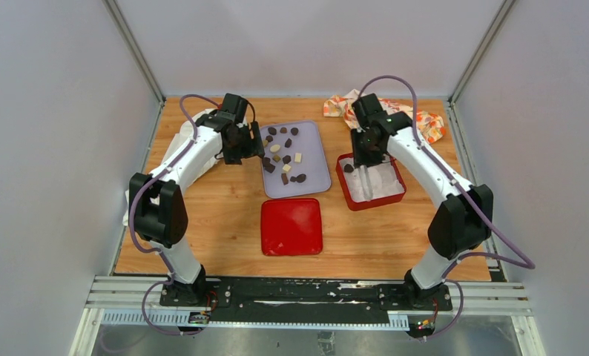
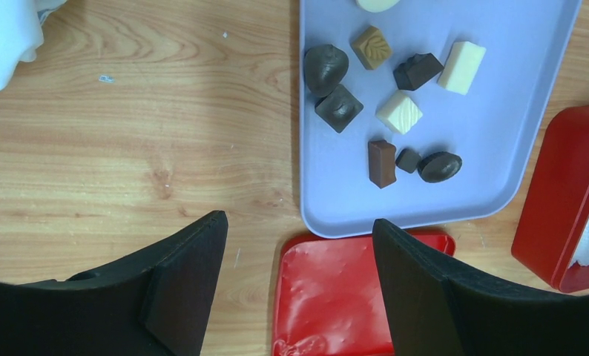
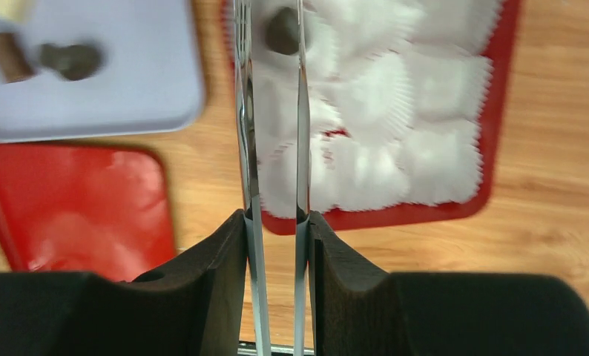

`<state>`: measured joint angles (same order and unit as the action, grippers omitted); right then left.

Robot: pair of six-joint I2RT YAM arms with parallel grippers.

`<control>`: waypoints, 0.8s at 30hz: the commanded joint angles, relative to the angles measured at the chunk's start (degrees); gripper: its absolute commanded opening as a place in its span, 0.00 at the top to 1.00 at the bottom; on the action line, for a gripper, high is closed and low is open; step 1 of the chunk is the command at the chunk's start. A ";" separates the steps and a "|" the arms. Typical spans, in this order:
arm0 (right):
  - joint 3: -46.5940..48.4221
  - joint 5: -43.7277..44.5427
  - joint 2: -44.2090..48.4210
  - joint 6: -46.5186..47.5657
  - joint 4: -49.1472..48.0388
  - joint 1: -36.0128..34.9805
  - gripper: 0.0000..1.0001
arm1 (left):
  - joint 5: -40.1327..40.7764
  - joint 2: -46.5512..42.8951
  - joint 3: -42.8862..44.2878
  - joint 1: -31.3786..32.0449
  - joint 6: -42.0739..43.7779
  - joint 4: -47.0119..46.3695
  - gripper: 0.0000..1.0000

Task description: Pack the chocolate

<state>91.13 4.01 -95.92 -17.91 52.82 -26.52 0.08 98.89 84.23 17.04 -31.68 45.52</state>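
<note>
As the overhead camera has it, tongs (image 1: 366,184): clamped in the right gripper (image 1: 365,165), long axis running from the wrist toward the near edge of the table (image 1: 202,245), tips down over the red box (image 1: 380,202).
Box contents: white paper cups (image 1: 384,182); one dark piece (image 1: 349,168) sits in the far-left cup, just left of the blades.
Unpacked stock: chocolate (image 1: 301,178) scattered on the lavender tray (image 1: 317,174), left of the box, between the two arms.
Cover: the red lid (image 1: 291,226) lies flat on the table, just beside the tray's near edge.

Left wrist, tool: left gripper (image 2: 299,226) has its jaws wide with nothing between them; it hangs over the tray's near corner and the lid.
Left wrist, pieces: dark, tan and cream ones, mostly apart from each other, lie beyond the fingers.

Right wrist, grip: fingers pinch both blades, which stand narrow and near parallel.
Right wrist, dark piece: shows in the gap between the blades, in a cup; touched or free, cannot tell (blur).
Right wrist, tray: up and left of the blades, a brown and a dark piece in sight.

Judgement, next pick: the tongs would have to swing left over the box wall to the tray. The left arm is nearer the pieces but carries no tool.
</note>
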 commanded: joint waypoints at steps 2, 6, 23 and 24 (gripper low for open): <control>-7.36 0.57 0.17 2.57 1.36 5.36 1.00 | -0.68 0.78 1.38 -0.34 0.17 0.05 0.23; -10.17 1.08 0.24 3.06 1.49 6.23 1.00 | -0.17 0.07 0.60 -0.34 -0.03 0.10 0.23; -10.09 0.24 -4.17 3.80 0.88 9.29 0.81 | -0.16 -2.82 -2.69 -0.34 -0.88 0.01 0.23; -10.00 0.39 -4.29 3.88 0.76 9.30 0.79 | -0.16 -2.91 -2.82 -0.38 -1.06 0.01 0.23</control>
<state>80.29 4.16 -100.05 -15.09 53.49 -18.20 0.01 98.61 82.46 17.06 -32.12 45.54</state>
